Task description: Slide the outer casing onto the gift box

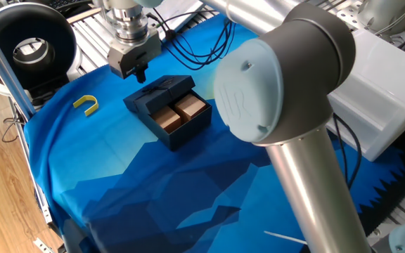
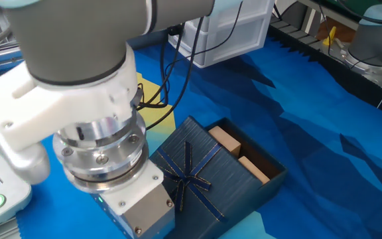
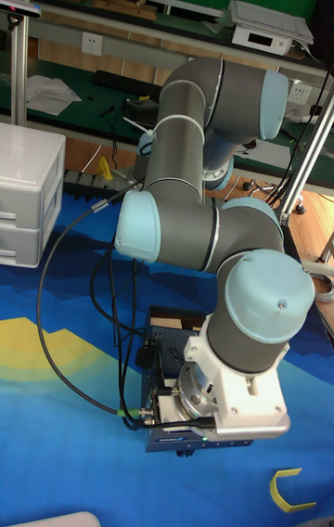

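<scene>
The outer casing, dark navy with a thin ribbon bow, covers the back part of the gift box. The box's two tan blocks show at its uncovered end. My gripper hangs just behind the casing's far edge, a little above the cloth. Its dark fingers look pressed together and hold nothing. In the other fixed view only the gripper's body shows, left of the casing, and the fingers are cut off. The arm hides most of the box in the tall view.
A yellow U-shaped piece lies on the blue cloth left of the box. A black round device sits at the back left. Cables run over the cloth behind the box, and a white drawer unit stands beyond.
</scene>
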